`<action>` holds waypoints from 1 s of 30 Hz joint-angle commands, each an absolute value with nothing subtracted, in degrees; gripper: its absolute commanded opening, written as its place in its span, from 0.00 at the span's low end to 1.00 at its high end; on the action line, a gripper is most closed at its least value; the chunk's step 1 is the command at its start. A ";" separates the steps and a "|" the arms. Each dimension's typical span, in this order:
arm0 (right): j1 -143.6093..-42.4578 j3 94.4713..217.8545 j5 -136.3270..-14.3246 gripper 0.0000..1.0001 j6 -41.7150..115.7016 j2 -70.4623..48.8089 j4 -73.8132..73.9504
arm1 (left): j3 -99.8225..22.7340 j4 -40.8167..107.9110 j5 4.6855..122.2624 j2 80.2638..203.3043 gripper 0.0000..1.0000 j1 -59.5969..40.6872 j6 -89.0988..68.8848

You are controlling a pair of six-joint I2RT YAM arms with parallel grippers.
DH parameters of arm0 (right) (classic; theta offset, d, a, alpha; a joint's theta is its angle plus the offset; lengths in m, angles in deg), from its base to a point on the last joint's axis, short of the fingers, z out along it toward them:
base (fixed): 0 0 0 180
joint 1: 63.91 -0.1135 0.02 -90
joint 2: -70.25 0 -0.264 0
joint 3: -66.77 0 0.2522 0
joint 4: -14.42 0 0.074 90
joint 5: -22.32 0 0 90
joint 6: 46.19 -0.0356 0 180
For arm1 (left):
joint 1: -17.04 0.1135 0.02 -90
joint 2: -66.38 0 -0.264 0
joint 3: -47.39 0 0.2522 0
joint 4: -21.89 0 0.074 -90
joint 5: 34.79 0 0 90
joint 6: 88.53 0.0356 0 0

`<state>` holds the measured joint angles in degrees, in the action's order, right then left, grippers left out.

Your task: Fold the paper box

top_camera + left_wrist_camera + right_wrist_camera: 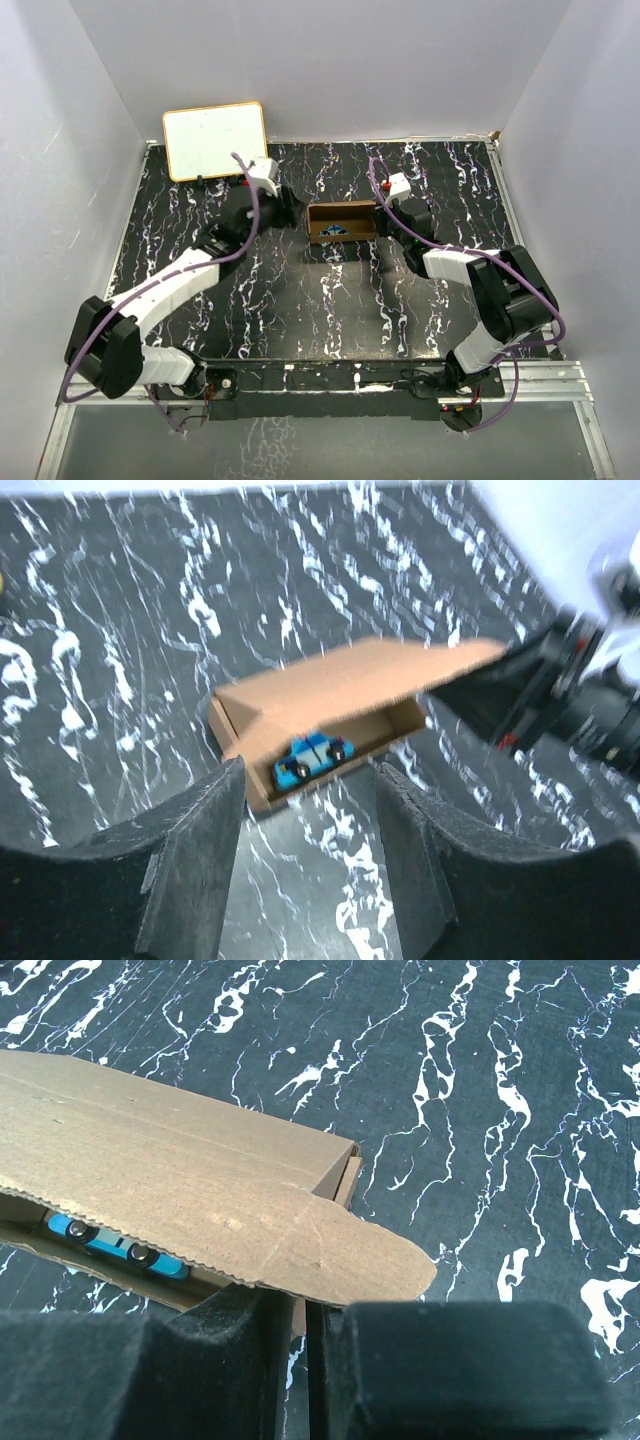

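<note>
The paper box (341, 221) is a small brown carton at the middle of the table, its lid half raised, with a blue toy car (312, 759) inside. My left gripper (308, 815) is open and empty, just short of the box's (340, 695) left end; it also shows in the top view (287, 210). My right gripper (306, 1312) is at the box's right end, its fingers nearly together on a thin cardboard edge of the box (190, 1185) beneath the overhanging lid flap. In the top view it (384, 216) touches the box.
A white board with a tan frame (214, 140) leans at the back left. The black marbled table (330, 310) is bounded by pale walls on three sides. The right arm (575, 685) shows in the left wrist view beside the box.
</note>
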<state>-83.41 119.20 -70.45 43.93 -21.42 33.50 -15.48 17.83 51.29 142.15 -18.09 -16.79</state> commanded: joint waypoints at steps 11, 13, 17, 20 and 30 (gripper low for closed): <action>-83.75 118.96 -70.21 0.15 44.34 -19.67 37.55 | -40.15 21.13 81.66 163.37 0.28 -5.42 -25.24; -83.77 118.94 -70.27 0.15 44.40 -19.59 37.46 | -44.01 22.12 83.81 167.96 0.27 -5.37 -25.33; -83.77 118.91 -70.60 0.15 44.50 -19.68 37.48 | -49.73 25.60 87.44 174.94 0.26 -5.41 -25.14; -83.77 118.87 -70.98 0.16 44.74 -19.79 37.44 | -49.60 25.86 88.93 176.75 0.26 -5.37 -25.22; -83.77 118.53 -71.50 0.19 46.26 -19.42 37.31 | -45.92 25.08 90.71 178.11 0.26 -5.37 -24.91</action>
<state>-83.41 118.99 -70.89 44.65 -21.42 33.53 -46.23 25.02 87.88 179.41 -5.61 -25.18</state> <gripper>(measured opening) 0.177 0.261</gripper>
